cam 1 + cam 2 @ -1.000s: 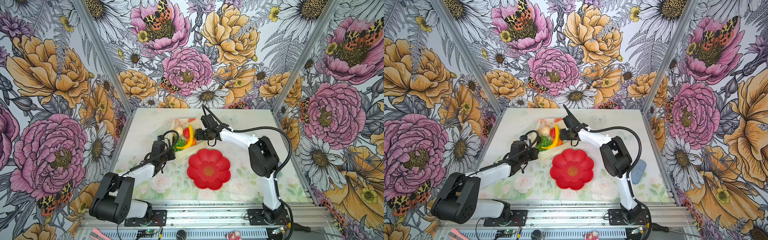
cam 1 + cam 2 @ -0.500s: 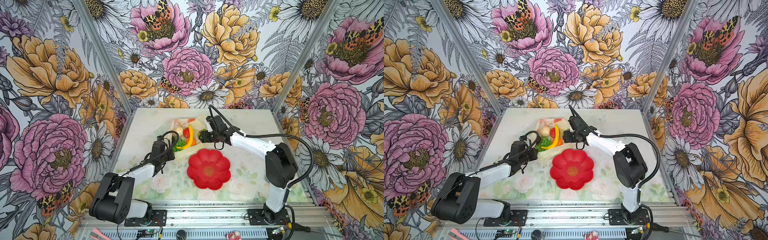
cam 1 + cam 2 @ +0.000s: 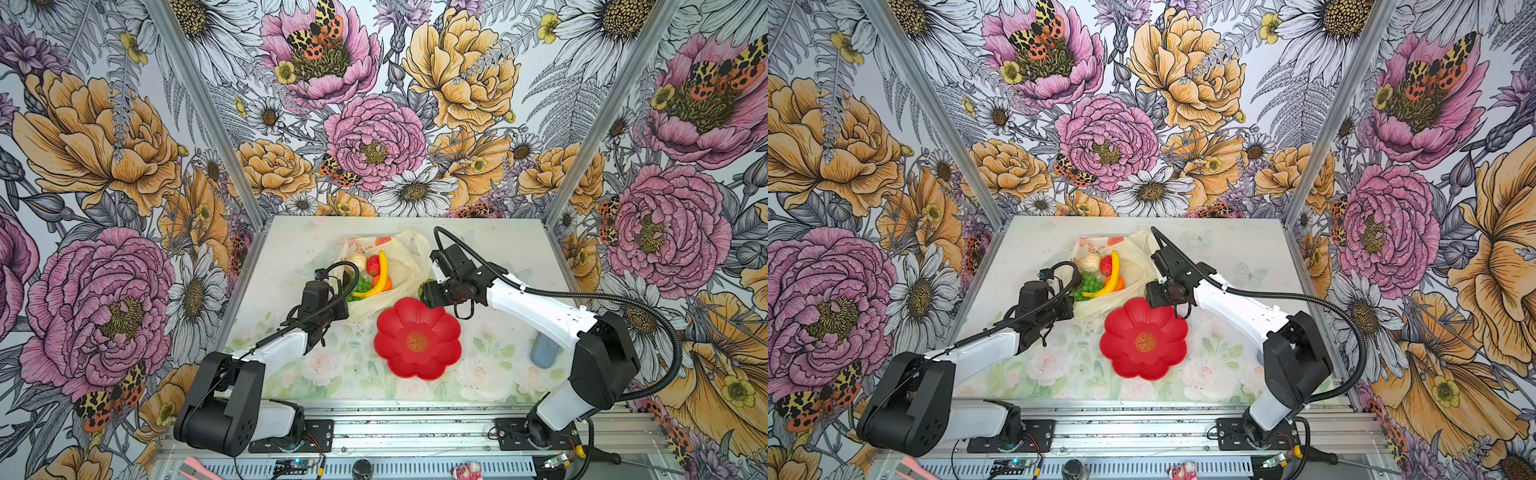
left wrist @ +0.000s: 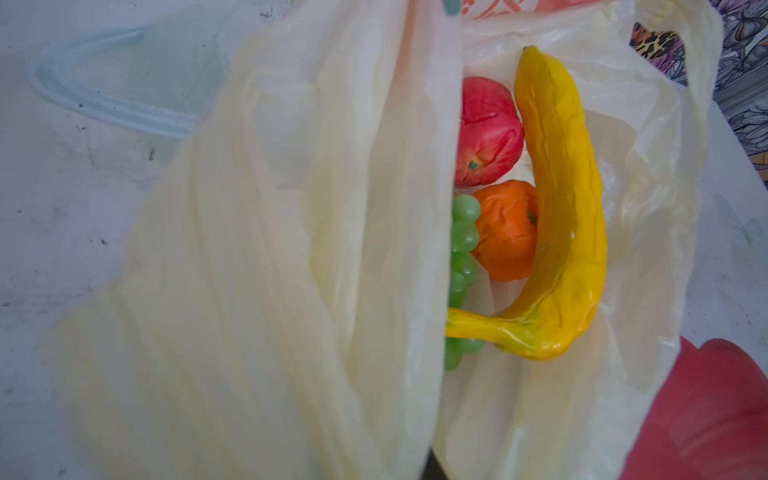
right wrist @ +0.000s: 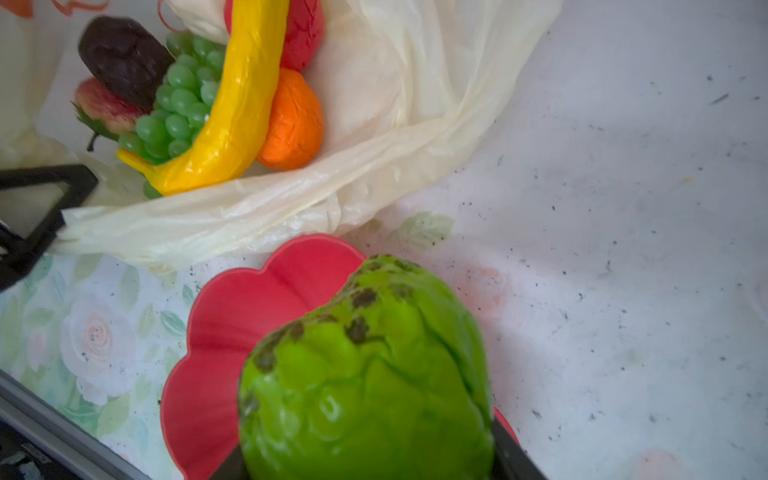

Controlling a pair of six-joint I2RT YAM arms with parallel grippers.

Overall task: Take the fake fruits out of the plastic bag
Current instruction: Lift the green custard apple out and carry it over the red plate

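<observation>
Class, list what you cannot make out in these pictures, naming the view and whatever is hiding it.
- Green fruit: bottom cut off by the right wrist view's edge; in both top views the right gripper covers most of it.
- Grapes: left wrist view, mostly behind the bag's blurred fold.
- Plum, strawberry: hidden in the left wrist view behind that fold.
- Blue pad: in a top view, partly behind the right arm.

Three walls (image 3: 374, 124) papered with huge pink, orange and white flowers and spotted moths closed in a pale table (image 3: 523, 241) printed with faint roses; grey metal posts (image 3: 205, 112) ran up the corners, a metal rail (image 3: 415, 428) edged the front, under even light
</observation>
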